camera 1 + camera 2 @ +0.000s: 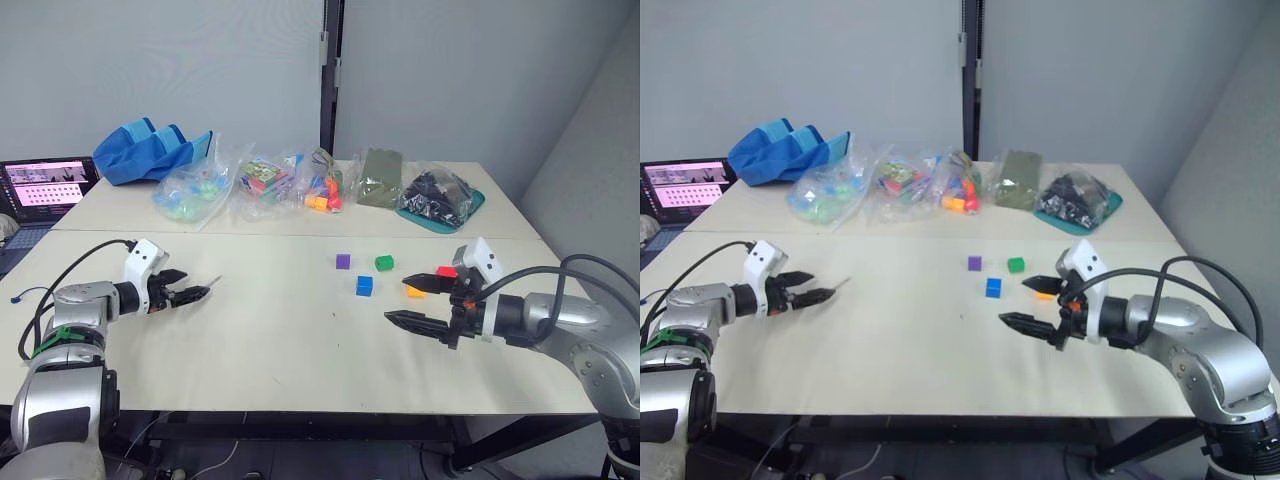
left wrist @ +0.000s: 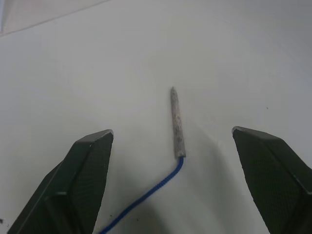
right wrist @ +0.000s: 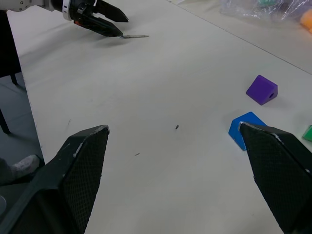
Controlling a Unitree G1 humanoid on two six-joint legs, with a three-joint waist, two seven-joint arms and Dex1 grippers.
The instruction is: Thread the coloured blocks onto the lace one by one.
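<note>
Lying on the pale table (image 1: 260, 340) just ahead of the left gripper (image 1: 197, 293), the lace (image 2: 165, 180) shows a stiff, pale grey pointed tip joined to a thin blue cord that runs back between the fingers. Nothing grips it: in the left wrist view the jaws stand wide apart on either side of the tip. Across the table, the purple block (image 1: 343, 261), green block (image 1: 384, 263) and blue block (image 1: 364, 286) sit near one another; each is a small plain block, and the purple one has a hole through it. An orange-yellow block (image 1: 414, 291) and a red block (image 1: 446, 271) lie close by the right gripper (image 1: 409, 300), whose jaws are spread wide and empty. Both forearms reach low over the table, pointing inward.
</note>
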